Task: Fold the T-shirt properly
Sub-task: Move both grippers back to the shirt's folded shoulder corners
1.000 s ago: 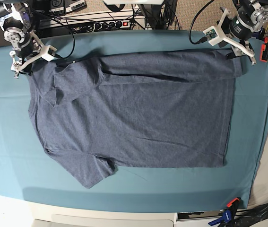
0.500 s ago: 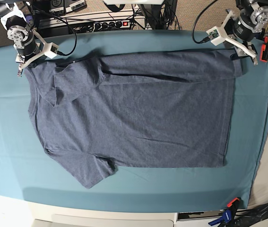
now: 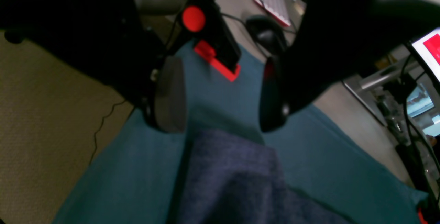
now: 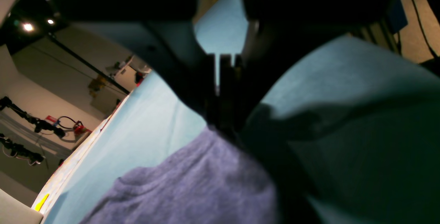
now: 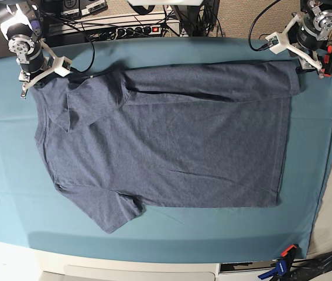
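2 grippers are seen at the table's far corners: the left gripper (image 3: 220,97) is partly open above the T-shirt (image 5: 166,140); the right gripper (image 4: 220,114) is closed at its edge, hold unclear.

Bench (image 5: 13,175) draped in teal cloth (image 5: 171,231); slate-blue T-shirt (image 5: 171,140) lies flat across frame centre, top edge folded over.

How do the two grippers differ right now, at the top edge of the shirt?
The left gripper stands open, pads apart, with the T-shirt corner below the gap, not pinched. The right gripper is shut, fingers pressed together at the shirt's edge; whether cloth is caught is hidden. In the base view the left gripper sits at the hem corner, the right at the shoulder end. Both are at the shirt's far edge, over the teal cloth.
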You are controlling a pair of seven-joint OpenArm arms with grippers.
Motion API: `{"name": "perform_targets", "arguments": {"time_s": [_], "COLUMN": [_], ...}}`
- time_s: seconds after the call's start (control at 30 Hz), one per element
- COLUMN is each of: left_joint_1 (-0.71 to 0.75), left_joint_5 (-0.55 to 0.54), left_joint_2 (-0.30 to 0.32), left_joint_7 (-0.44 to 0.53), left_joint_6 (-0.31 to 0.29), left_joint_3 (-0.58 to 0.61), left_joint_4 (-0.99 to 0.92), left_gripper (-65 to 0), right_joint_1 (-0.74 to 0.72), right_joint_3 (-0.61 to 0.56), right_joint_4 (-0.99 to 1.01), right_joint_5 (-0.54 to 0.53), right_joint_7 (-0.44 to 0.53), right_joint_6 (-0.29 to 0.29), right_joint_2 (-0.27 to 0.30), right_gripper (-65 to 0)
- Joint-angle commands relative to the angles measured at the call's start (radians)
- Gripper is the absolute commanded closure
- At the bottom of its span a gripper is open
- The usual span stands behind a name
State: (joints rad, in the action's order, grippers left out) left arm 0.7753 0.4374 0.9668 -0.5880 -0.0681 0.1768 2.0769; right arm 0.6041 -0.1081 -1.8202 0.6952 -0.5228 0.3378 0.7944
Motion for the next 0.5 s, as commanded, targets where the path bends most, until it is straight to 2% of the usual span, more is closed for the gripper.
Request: {"name": "perform_targets", "arguments": {"time_s": [0.0,0.47], "left_joint_1": [0.003,0.003], "left_joint_5": [0.011,0.012], "left_joint_2": [0.013,-0.010], "left_joint_7": [0.011,0.042], "left_joint_6": [0.015,0.037], "left_joint_3": [-0.002,-0.001], "left_joint_4": [0.013,0.013], "left_gripper": [-35.5,-35.4], "right_joint_1": [-0.008,-0.008], "right_joint_3": [0.008,0.008], "right_joint_4": [-0.012,-0.012], "right_joint_5": [0.008,0.008], "right_joint_7": [-0.004,-0.004], "right_joint_6": [-0.014,-0.014], "right_joint_2": [0.017,0.017], "right_gripper": [0.0,0.0]}}
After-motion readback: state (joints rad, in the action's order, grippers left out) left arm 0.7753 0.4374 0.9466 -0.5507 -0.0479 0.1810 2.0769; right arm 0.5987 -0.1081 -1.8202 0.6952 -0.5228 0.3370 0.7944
